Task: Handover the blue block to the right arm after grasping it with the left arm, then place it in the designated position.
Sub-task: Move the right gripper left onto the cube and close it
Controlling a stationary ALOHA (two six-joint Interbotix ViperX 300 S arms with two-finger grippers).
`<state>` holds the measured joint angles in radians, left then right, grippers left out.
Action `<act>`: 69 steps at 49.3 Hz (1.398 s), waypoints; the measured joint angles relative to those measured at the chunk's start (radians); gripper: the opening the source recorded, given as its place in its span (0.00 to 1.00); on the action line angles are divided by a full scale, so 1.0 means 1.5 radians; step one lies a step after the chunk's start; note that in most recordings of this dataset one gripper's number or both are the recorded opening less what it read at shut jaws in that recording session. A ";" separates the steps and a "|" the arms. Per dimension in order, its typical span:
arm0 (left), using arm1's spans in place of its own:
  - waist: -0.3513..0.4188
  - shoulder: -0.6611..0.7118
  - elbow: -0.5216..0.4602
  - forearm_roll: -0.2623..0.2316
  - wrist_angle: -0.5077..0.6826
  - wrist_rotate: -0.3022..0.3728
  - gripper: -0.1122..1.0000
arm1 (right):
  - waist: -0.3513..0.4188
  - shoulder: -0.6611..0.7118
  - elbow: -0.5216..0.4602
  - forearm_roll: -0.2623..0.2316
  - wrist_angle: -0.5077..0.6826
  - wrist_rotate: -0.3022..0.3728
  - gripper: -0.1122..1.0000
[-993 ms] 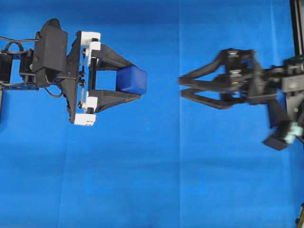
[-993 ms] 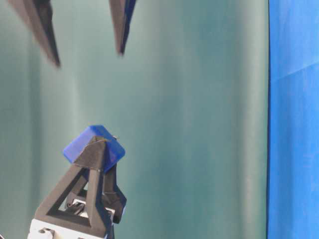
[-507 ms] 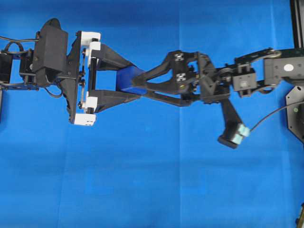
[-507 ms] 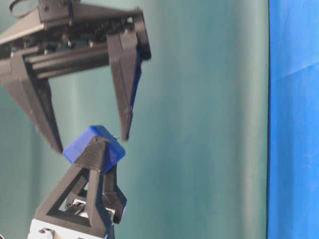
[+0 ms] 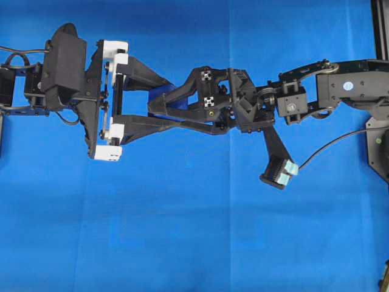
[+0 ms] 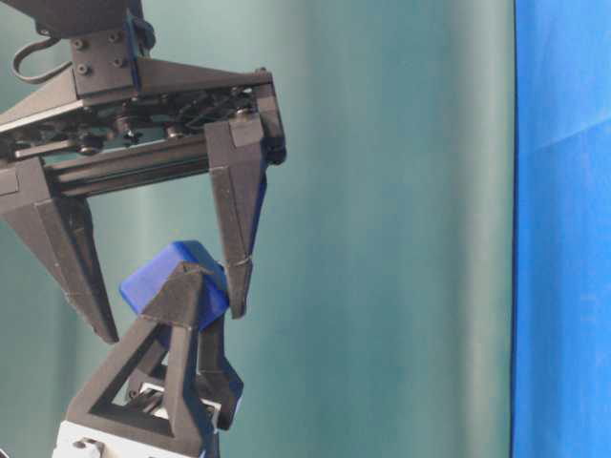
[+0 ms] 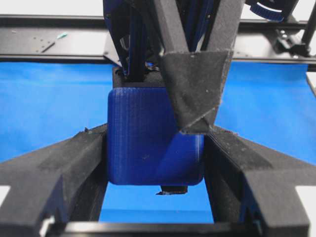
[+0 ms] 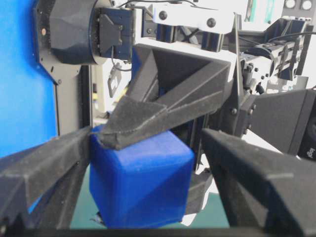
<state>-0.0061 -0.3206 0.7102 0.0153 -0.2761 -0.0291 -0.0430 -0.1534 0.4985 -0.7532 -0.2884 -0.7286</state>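
Blue block [image 7: 148, 138] clamped between left gripper [image 5: 165, 104] fingers, held above the blue cloth [image 5: 182, 231]. Right gripper [image 6: 172, 305] has its fingers wide apart, straddling the block, rolled relative to the left. One right fingertip [image 6: 237, 286] sits at the block's edge; grip not closed.

You had a tabletop [image 5: 182, 231] covered edge to edge by a bright blue cloth [image 5: 292, 243], with faint straight fold creases crossing it. At the right edge you could see a black rail [image 5: 380, 30] running beside the cloth
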 measured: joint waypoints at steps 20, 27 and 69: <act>0.000 0.000 0.000 0.000 0.008 0.002 0.54 | 0.001 0.000 -0.007 0.000 0.059 0.001 0.55; 0.001 0.000 0.000 -0.001 0.010 0.001 0.54 | 0.002 -0.001 -0.013 0.001 0.095 0.003 0.53; 0.002 0.000 0.000 -0.002 0.008 0.006 0.68 | 0.002 -0.003 -0.014 0.013 0.118 0.005 0.53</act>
<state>-0.0031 -0.3206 0.7102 0.0123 -0.2638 -0.0199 -0.0399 -0.1580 0.4771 -0.7332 -0.1120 -0.7210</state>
